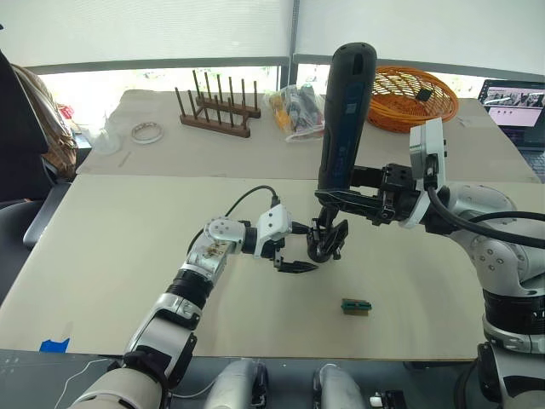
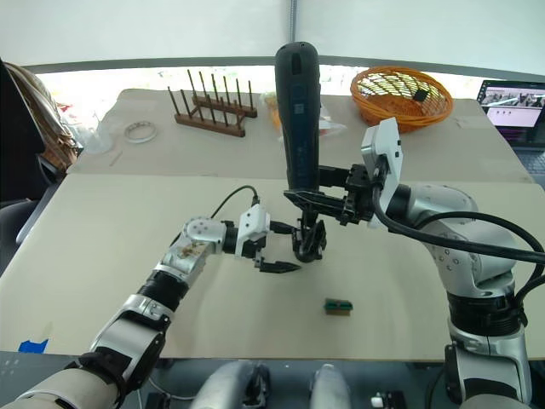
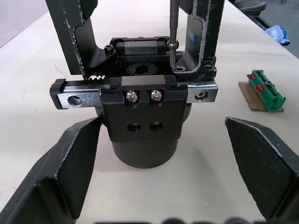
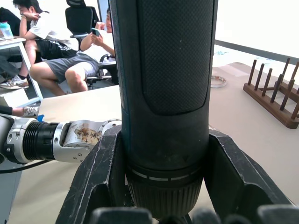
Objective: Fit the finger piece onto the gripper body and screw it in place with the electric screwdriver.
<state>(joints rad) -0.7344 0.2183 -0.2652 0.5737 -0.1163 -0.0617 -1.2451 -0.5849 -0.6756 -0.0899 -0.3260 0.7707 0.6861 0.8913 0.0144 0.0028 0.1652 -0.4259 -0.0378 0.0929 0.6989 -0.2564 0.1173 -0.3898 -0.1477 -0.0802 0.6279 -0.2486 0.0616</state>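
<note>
Right gripper [image 1: 345,203] clamps upright electric screwdriver [image 1: 345,115], bit on gripper body [image 1: 327,240]; left gripper [image 1: 295,248] spread just left; green block [image 1: 356,306] near-right.

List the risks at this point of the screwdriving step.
1. The left gripper is open, its fingers apart on either side of the gripper body, so nothing clamps it; torque or pressure from the bit may turn or tip it on the table.
2. The electric screwdriver is tall and held low by the right gripper; it might tilt, and the bit could slip off the screw.
</note>
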